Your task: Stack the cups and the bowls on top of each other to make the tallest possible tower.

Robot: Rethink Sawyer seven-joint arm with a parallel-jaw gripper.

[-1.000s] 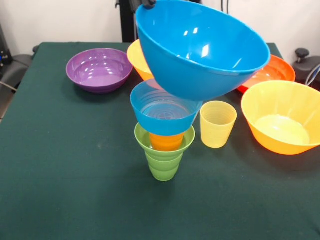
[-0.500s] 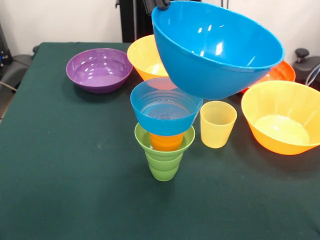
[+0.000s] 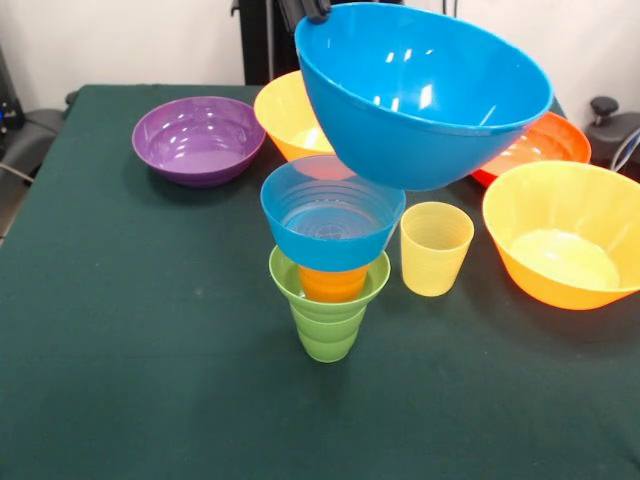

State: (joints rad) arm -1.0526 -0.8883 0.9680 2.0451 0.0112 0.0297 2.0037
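Gripper (image 3: 306,10) barely peeks in at the top edge, clamped on the rim of the medium blue bowl (image 3: 425,100), which hangs tilted in the air. That bowl sits above and just right of the tower (image 3: 328,265): green cup (image 3: 327,325), orange cup (image 3: 333,284), small blue bowl (image 3: 330,225).

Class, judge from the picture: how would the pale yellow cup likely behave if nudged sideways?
The pale yellow cup stands upright on its narrower base, so it would probably tip rather than slide on the cloth-covered table. It looks like thin plastic, likely light. Once on its side, it may roll in a curve.
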